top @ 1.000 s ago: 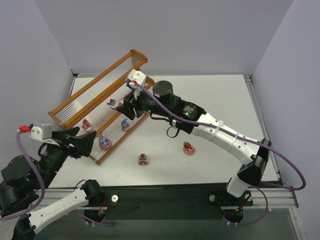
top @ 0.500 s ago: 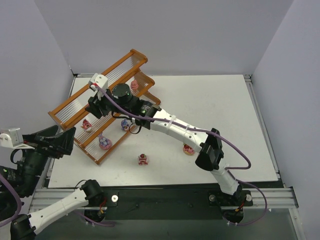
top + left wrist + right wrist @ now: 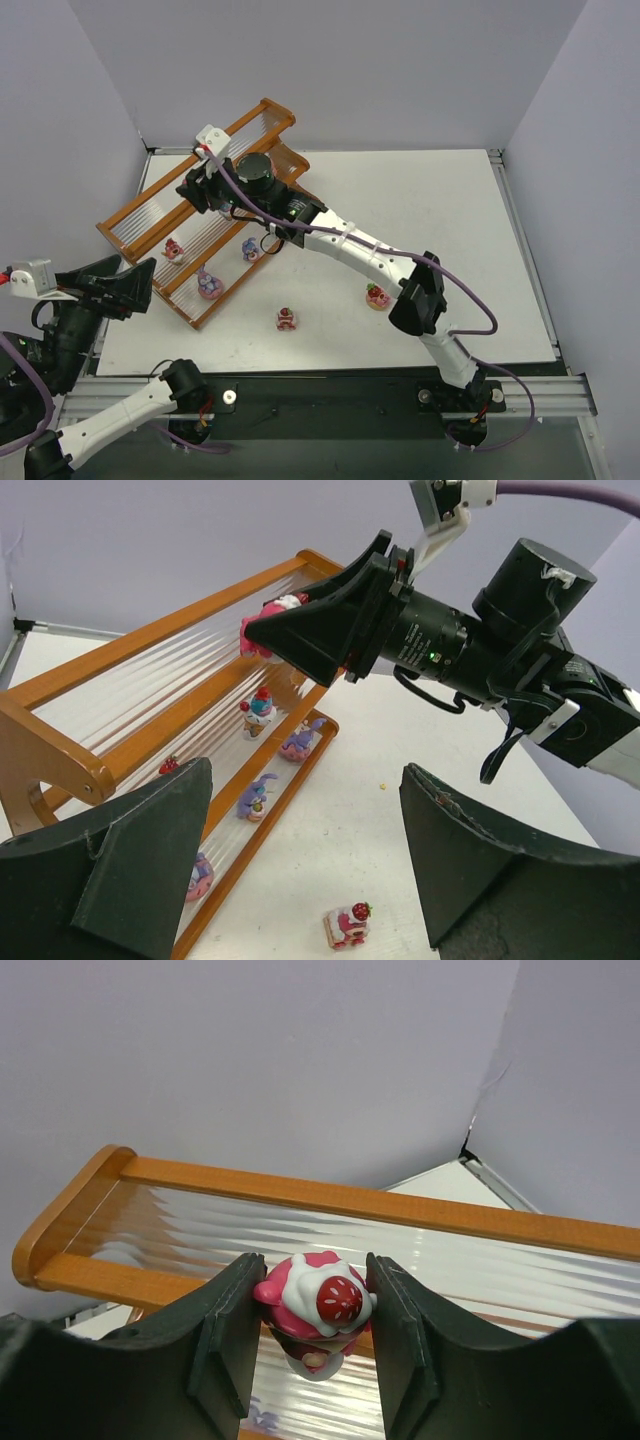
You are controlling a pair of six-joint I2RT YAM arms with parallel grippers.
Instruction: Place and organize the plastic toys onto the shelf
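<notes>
My right gripper [image 3: 315,1305] is shut on a pink cupcake toy [image 3: 320,1298] with white icing and a red strawberry. It holds the toy over the upper tiers of the orange-framed shelf [image 3: 275,107], near its middle. The same toy [image 3: 265,630] shows pinched in the left wrist view. A red-pink toy [image 3: 173,249], a purple donut [image 3: 209,286] and a purple bunny [image 3: 250,250] sit on the lower tiers. Two more toys lie on the table [image 3: 287,319], [image 3: 377,296]. My left gripper [image 3: 140,285] is open and holds nothing, just off the shelf's near end.
The white table [image 3: 430,210] ends in grey walls at the back and sides. The right arm [image 3: 350,245] stretches diagonally across the shelf's right end. A metal rail [image 3: 350,395] runs along the near edge.
My right gripper carried the pink cupcake leftward along the shelf to the upper tiers. The left gripper drew back from the shelf's lower end toward the table's left edge.
</notes>
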